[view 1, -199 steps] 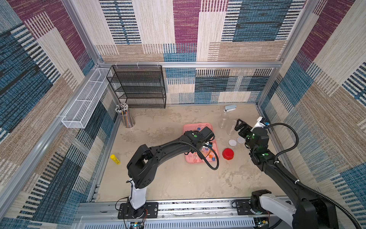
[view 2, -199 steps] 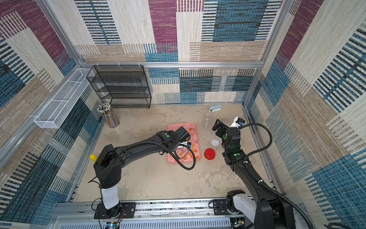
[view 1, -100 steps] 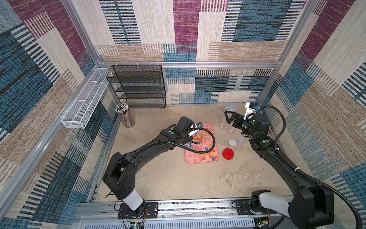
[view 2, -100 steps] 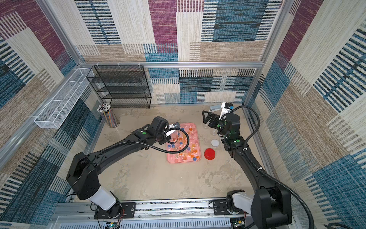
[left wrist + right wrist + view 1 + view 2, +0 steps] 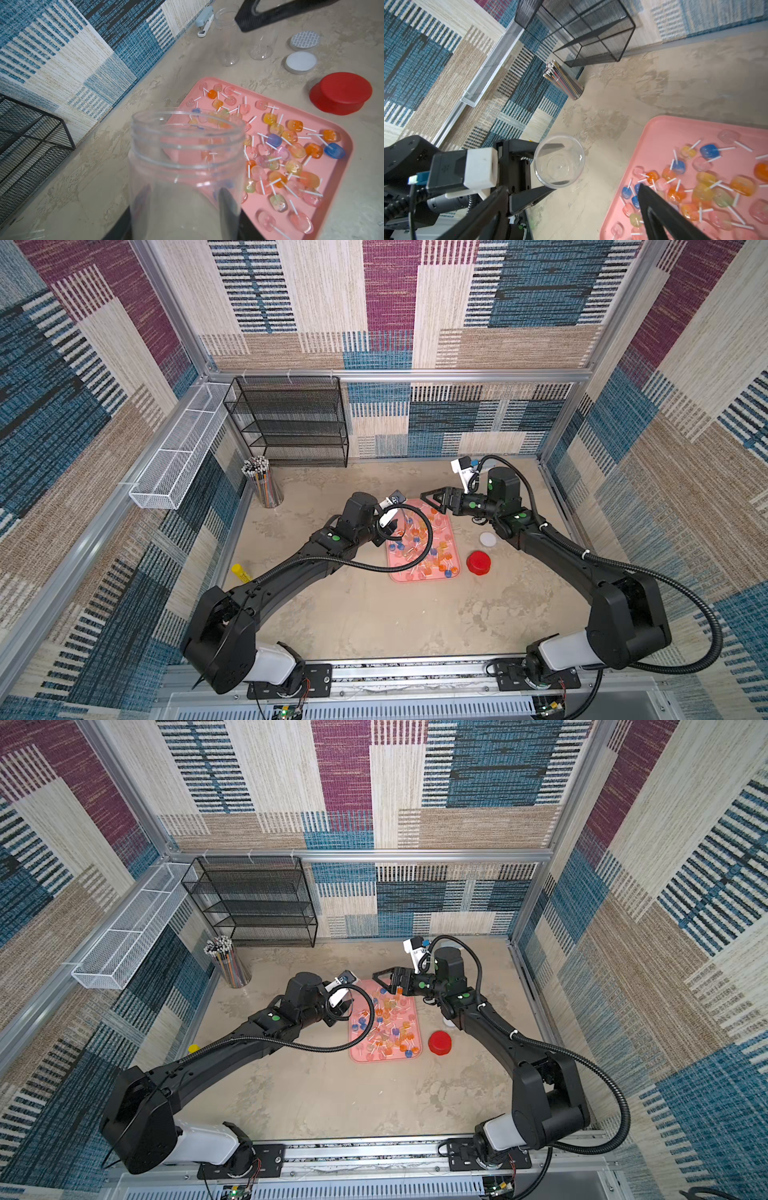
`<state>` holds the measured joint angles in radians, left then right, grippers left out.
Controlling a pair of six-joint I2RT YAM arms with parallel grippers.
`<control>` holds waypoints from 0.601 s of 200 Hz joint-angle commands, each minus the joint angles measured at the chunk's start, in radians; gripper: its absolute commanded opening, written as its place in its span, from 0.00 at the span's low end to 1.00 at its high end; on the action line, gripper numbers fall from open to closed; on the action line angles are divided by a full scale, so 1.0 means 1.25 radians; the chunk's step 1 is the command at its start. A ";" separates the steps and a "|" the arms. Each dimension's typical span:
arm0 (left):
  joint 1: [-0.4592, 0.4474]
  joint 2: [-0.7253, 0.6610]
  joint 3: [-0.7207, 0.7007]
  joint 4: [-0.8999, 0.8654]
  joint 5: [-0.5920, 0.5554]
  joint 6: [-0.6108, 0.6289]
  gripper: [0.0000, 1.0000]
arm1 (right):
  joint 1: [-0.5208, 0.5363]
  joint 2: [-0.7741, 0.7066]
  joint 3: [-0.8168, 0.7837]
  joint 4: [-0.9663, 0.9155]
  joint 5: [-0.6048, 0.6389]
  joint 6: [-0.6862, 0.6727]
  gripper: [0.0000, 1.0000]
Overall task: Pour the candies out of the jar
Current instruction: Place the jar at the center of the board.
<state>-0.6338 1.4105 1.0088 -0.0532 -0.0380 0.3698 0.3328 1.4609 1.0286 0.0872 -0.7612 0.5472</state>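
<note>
Dozens of candies [image 5: 291,149]: spread loose across the pink tray [image 5: 675,131], none seen out on the desk [image 5: 374,614]
Tray place: near mid-desk, with a red lid [image 5: 478,563] just beside its right edge, towards the front corner
Jar [image 5: 187,166]: clear plastic, lid off, held off the desk at the tray's left edge, mouth turned towards the tray; it looks empty in both wrist views
Step in hand: the pour looks finished, judging by the bare jar and the covered tray
Next move: probably handing the jar over to the right claw; that calls for a firm right grip before the left claw's release
Left claw [image 5: 560,164]: clamped on the jar's body, fingers [image 5: 521,148] pressing opposite sides of its wall
Right claw [image 5: 432,501]: spread wide apart, holding nothing, touching nothing, hovering above the tray's far edge
</note>
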 commanded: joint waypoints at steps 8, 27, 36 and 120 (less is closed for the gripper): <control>0.000 -0.006 -0.010 0.043 0.025 -0.028 0.00 | 0.032 0.017 -0.004 0.031 -0.058 0.027 1.00; 0.001 -0.001 -0.006 0.040 0.031 -0.027 0.00 | 0.049 0.028 0.000 0.031 -0.064 0.025 1.00; 0.000 0.002 -0.006 0.039 0.032 -0.026 0.00 | 0.054 0.034 0.003 0.035 -0.069 0.027 1.00; -0.001 0.024 0.019 0.010 0.085 -0.027 0.00 | 0.099 0.136 0.050 0.082 -0.080 0.065 1.00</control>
<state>-0.6331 1.4334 1.0157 -0.0425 0.0273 0.3668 0.4427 1.6009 1.0767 0.1337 -0.8513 0.5999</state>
